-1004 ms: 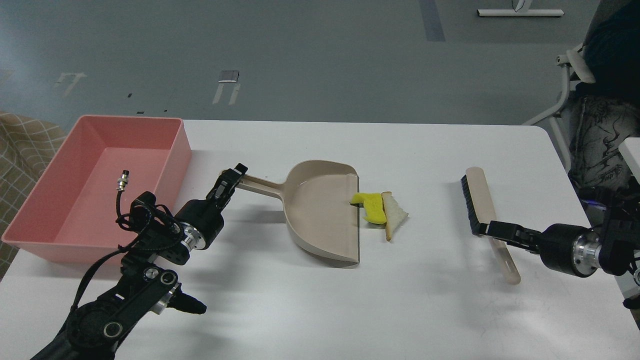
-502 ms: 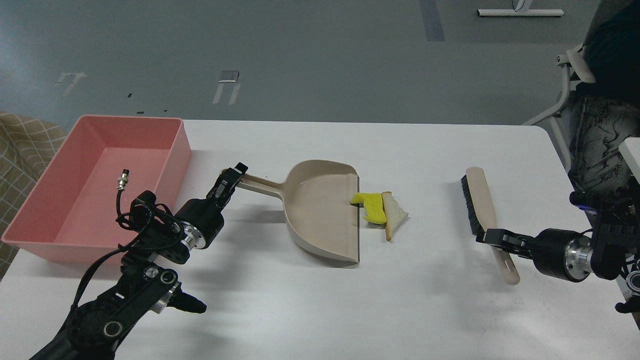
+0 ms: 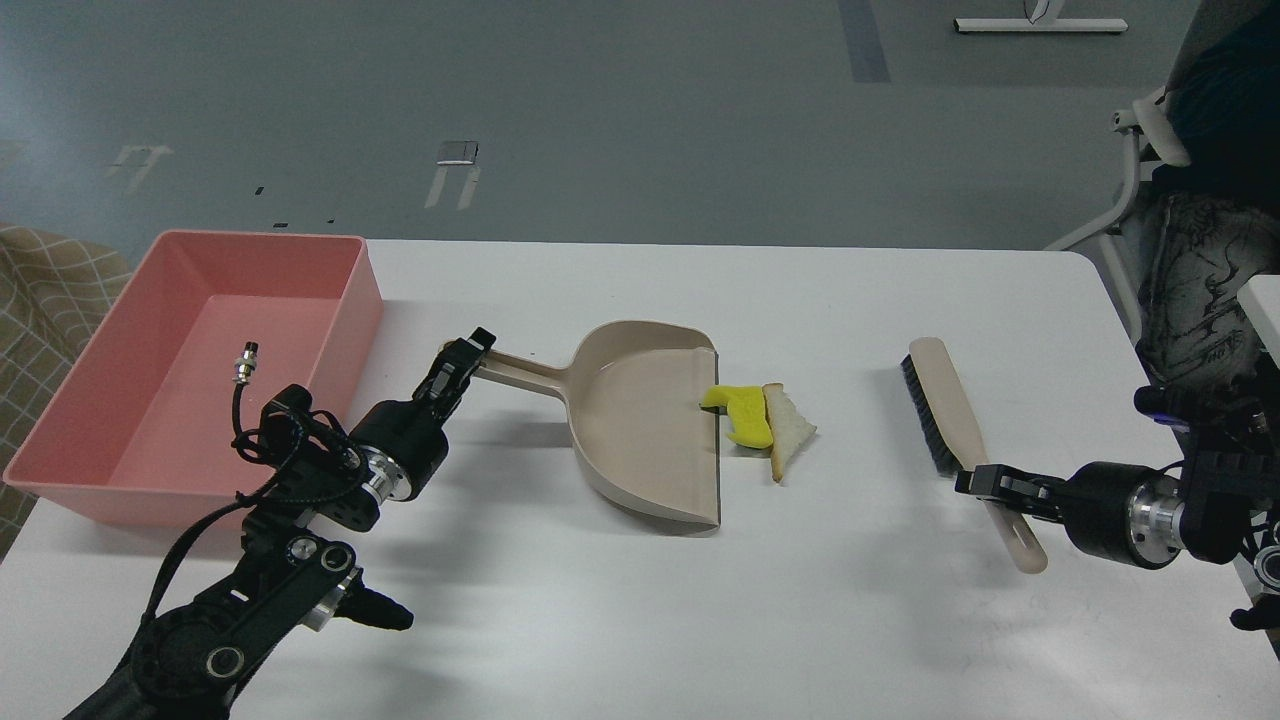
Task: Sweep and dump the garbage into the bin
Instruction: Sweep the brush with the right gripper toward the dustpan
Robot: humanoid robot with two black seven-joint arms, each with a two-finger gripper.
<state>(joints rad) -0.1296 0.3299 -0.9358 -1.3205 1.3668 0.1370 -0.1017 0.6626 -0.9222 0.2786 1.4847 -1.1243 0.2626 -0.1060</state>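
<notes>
Head view. White desk [image 3: 640,620] filling lower two thirds of frame.

Left of frame: pink bin [image 3: 120,480], shallow, sloped walls, at the desk's left edge.

Centre: beige dustpan [image 3: 640,420], flat on the desk, open lip facing right, long handle running up-left. Left gripper [image 3: 462,362], lower left to centre-left, fingers closed on the end of the dustpan handle.

Just right of the dustpan lip: garbage, two pieces side by side. Yellow chunk [image 3: 738,412] touching the lip; bread wedge [image 3: 789,428] against the yellow chunk's right side, crust edge toward it. Both on the desk, outside the dustpan, well apart from the bin.

Right of frame: hand brush [image 3: 945,405], beige back, black bristles on its left side, lying diagonally. Right gripper [image 3: 985,484], entering from right edge, fingers closed around the brush handle just below the bristles.

Upper right corner: chair [image 3: 1135,170], partly visible.
</notes>
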